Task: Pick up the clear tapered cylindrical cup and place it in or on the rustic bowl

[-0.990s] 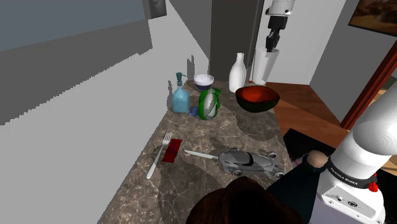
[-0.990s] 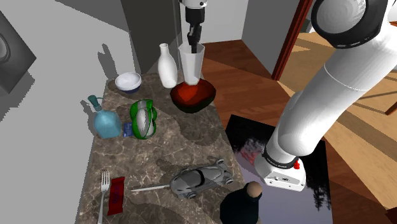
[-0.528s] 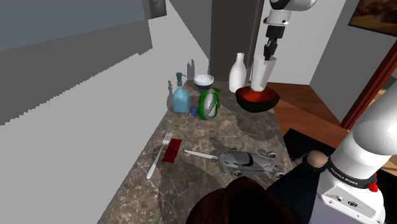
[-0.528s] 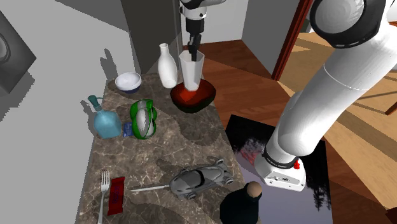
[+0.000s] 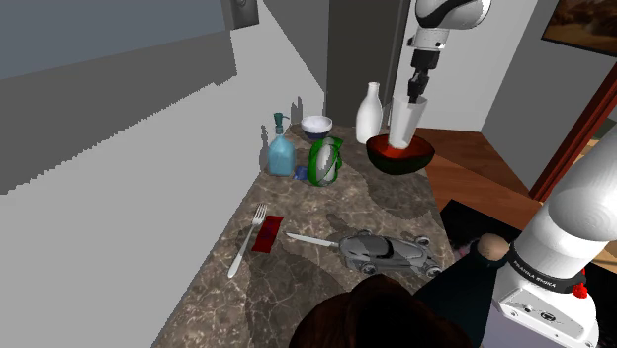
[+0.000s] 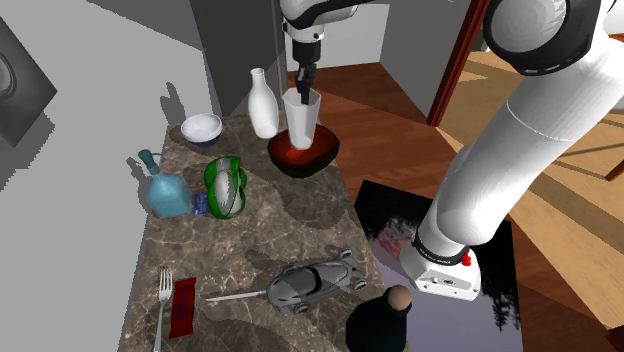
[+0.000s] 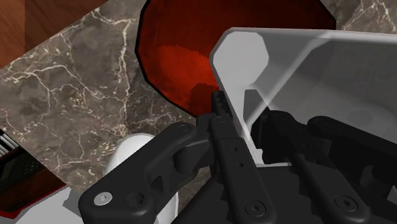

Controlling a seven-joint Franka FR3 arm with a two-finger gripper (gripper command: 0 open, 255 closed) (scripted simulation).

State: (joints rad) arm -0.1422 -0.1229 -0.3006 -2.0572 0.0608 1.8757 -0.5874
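The clear tapered cup (image 5: 403,121) hangs upright with its narrow base down inside the dark bowl with a red inside (image 5: 425,154) at the far end of the marble counter. My gripper (image 5: 417,91) comes straight down from above and is shut on the cup's rim. In the second exterior view the cup (image 6: 301,120) stands in the bowl (image 6: 326,152) under the gripper (image 6: 303,84). In the wrist view the fingers (image 7: 221,111) clasp the cup's wall (image 7: 299,70), with the bowl's red inside (image 7: 172,57) beyond it. Whether the base touches the bowl I cannot tell.
A white bottle (image 5: 369,111) stands close beside the bowl, with a small white bowl (image 5: 316,126), a blue dispenser (image 5: 282,150) and a green-and-white object (image 5: 324,161) nearby. Nearer the stand lie a fork (image 5: 247,240), a red packet (image 5: 268,233), a knife (image 5: 311,239) and a grey toy car (image 5: 388,253).
The gripper has come down with the cup. The cup's base, above the bowl a second ago, now sits inside it.
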